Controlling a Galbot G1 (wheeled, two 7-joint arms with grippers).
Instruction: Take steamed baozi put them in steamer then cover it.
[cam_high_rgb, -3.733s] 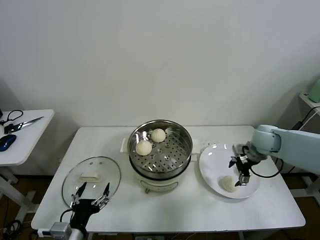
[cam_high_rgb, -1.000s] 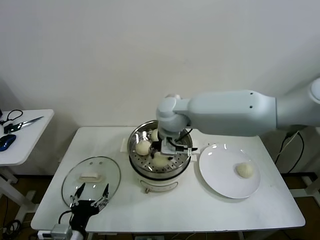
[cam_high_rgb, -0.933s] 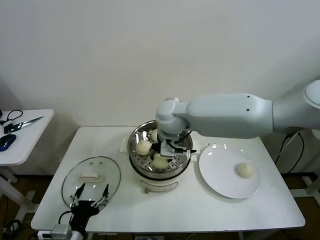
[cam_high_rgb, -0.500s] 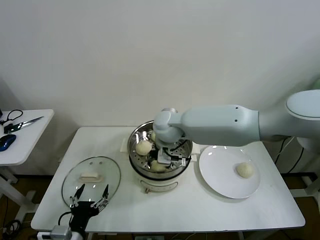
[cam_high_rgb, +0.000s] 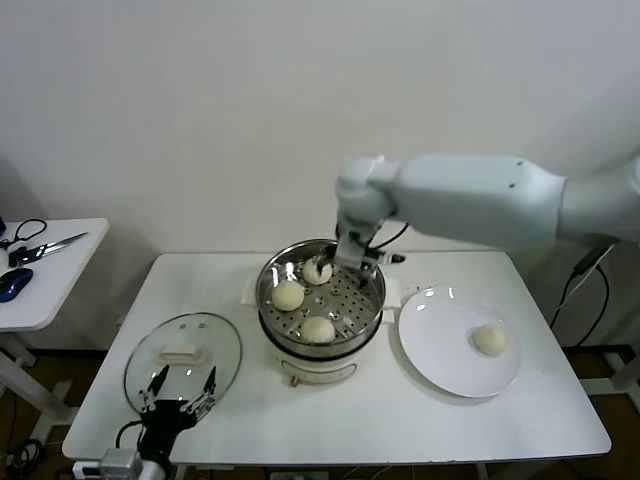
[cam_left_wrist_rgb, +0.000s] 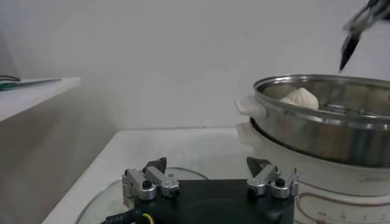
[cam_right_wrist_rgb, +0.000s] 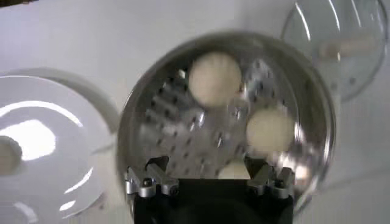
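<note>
The steamer (cam_high_rgb: 370, 300) stands mid-table with three steamed baozi on its perforated tray: one at the left (cam_high_rgb: 288, 295), one at the front (cam_high_rgb: 318, 329), one at the back (cam_high_rgb: 317, 270). A fourth baozi (cam_high_rgb: 489, 340) lies on the white plate (cam_high_rgb: 430, 345). My right gripper (cam_high_rgb: 355, 262) hangs open and empty above the steamer's back rim. In the right wrist view the gripper (cam_right_wrist_rgb: 207, 165) looks down on the tray and its baozi (cam_right_wrist_rgb: 214, 78). My left gripper (cam_high_rgb: 186, 378) is open and empty at the table's front left, over the near edge of the glass lid (cam_high_rgb: 183, 352).
The left wrist view shows the left gripper (cam_left_wrist_rgb: 207, 164) well above the lid, with the steamer (cam_left_wrist_rgb: 329, 128) at the right. A side table (cam_high_rgb: 45, 270) with scissors and a blue mouse stands far left. The wall is close behind the table.
My right gripper carried a baozi from the plate into the steamer, let it go at the front of the tray, then rose and moved back. The left arm stayed put.
</note>
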